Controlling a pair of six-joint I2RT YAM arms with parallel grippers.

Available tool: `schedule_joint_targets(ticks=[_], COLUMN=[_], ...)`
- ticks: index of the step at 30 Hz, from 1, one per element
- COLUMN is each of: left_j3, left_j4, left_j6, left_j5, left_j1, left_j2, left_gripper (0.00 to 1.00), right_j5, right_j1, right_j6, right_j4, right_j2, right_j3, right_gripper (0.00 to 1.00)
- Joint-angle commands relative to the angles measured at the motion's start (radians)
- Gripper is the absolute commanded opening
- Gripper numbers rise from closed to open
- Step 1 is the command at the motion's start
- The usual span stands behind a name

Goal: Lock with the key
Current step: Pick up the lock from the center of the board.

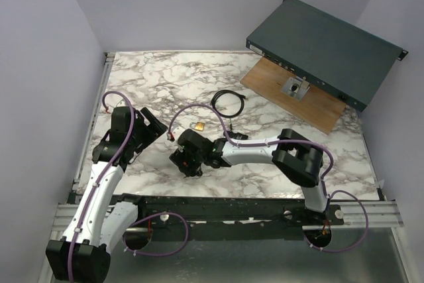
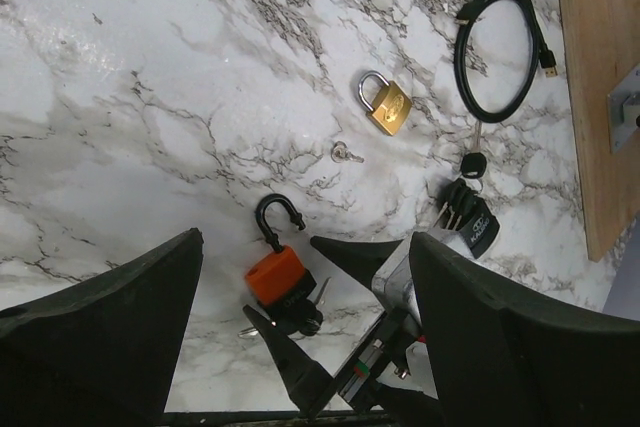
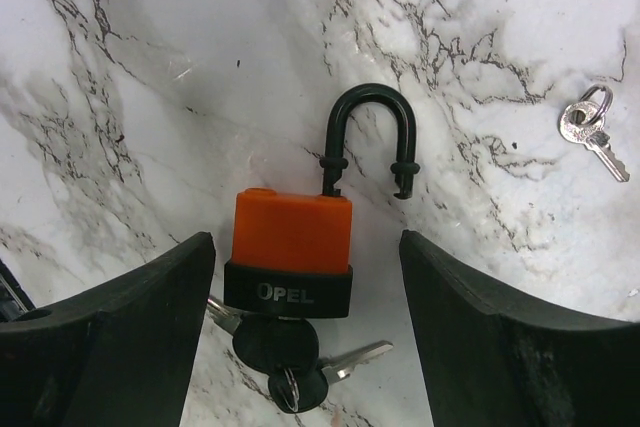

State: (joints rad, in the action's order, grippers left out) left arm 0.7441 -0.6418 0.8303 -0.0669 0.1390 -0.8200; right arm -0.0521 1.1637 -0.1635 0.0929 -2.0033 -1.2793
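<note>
**A:** Right gripper (image 3: 305, 247) sits low over the orange padlock (image 3: 293, 247). Its jaws are spread wide, one on each side of the body, and neither is touching it as far as I can see.

**B:** The padlock lies flat on the marble tabletop (image 3: 150, 47), dead centre of the right wrist view. Its black shackle (image 3: 370, 95) points up the frame and it's open. One end sits clear of the orange body, swung off toward the right.

**A:** And the key?

**B:** A black-headed key (image 3: 275, 345) sits at the lower edge of the body with a second key on its ring. It looks seated in the keyhole, but I can't tell if it's fully home.

**A:** Left gripper (image 2: 305, 242) is released too, with nothing between its jaws. It hovers apart from the lock, looking down on it.

**B:** So I'd call this the approach, with no grasp made yet. The next move calls for those right jaws to pinch the orange body squarely and pin it.

**A:** Then the shackle needs swinging back over its hole and pressing down, and the key needs turning. That's likely the other arm's job.

**B:** The brass padlock (image 2: 387, 107) and small silver key (image 2: 347, 154) lie higher in the left wrist frame. I judge they're just bystanders.
</note>
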Motion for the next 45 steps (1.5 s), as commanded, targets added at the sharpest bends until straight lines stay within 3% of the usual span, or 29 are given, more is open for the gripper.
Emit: schedule_joint_targets(ticks=[1,8,13,16,28,33,37,40,43,45], left_j3=[0.005,0.013,0.021,0.037,0.157,0.202,0.228,0.201,0.163,0.168], left_j4=[0.019,0.019,0.043,0.099,0.405,0.6,0.759,1.004,1.281,1.317], left_j6=[-0.016,-0.036,-0.075,-0.149,-0.304,-0.267,-0.16,0.021,0.226,0.271], left_j5=[-0.025,-0.037,-0.082,-0.204,-0.684,-0.921,-1.094,-1.21,-1.268,-1.289], left_j1=[-0.025,-0.072,-0.078,-0.078,-0.078,-0.078,-0.078,-0.075,-0.062,-0.04], left_j2=[0.013,0.013,0.009,-0.015,0.073,0.095,0.079,0.056,0.023,0.008], left_gripper=[0.83,0.83,0.83,0.82,0.82,0.8,0.75,0.75,0.74,0.74], right_j5=[-0.038,-0.055,-0.091,-0.062,0.224,0.296,0.319,0.342,0.36,0.376], right_j1=[0.02,0.039,0.038,0.03,0.008,0.007,0.008,0.008,0.008,0.008], right_j6=[-0.002,-0.025,-0.043,-0.035,-0.029,-0.053,-0.068,-0.076,-0.082,-0.084], right_j4=[0.028,0.027,0.029,0.052,0.222,0.271,0.306,0.311,0.325,0.325], right_j2=[-0.032,-0.027,0.053,0.164,0.59,0.726,0.827,0.891,0.927,0.941], right_j3=[-0.017,-0.003,0.023,0.037,0.041,0.013,-0.015,-0.036,-0.063,-0.076], right_gripper=[0.74,0.52,0.2,0.11,0.06,0.06,0.06,0.06,0.06,0.06])
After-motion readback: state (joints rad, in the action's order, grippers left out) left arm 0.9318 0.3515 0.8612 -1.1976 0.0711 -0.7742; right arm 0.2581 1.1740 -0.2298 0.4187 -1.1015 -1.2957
